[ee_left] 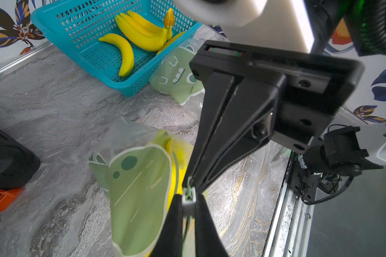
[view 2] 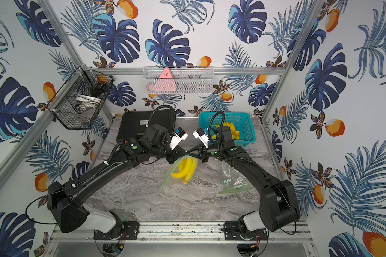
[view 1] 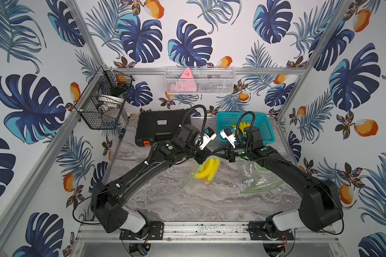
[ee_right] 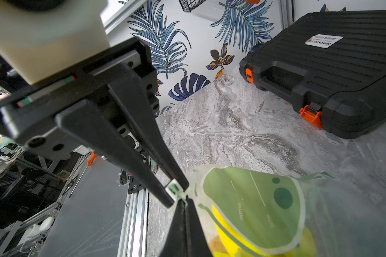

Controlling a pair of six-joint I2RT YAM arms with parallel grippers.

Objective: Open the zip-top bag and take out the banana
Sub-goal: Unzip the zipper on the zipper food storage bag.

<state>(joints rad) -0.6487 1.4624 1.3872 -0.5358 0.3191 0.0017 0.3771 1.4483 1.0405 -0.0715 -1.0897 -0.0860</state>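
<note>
A black tool case (view 1: pixel 161 128) lies at the back left of the marble-patterned table (view 1: pixel 165 200). The left arm reaches from the front left corner toward the middle. There the left gripper (ee_left: pixel 189 200) has its jaws closed on the small white slider (ee_right: pixel 173 188) of the zip-top bag (ee_left: pixel 138 189). The bag is clear with a green print and hangs from this raised corner over the middle of the table. Whether its lower end touches the surface cannot be told. The banana (view 1: pixel 206 170), a yellow bunch, is inside the bag, just below the spot where the two grippers meet in both top views. Tip to tip with the left one, the right gripper (ee_right: pixel 185 205) has its jaws pressed flat together on the bag's green zip edge, right beside the slider. Behind it, at the back right, a teal basket (view 1: pixel 266 131) holds more yellow bananas (ee_left: pixel 143 33). A second clear bag (view 1: pixel 256 175) with green print lies flat on the table at the right, partly under the right arm.
</note>
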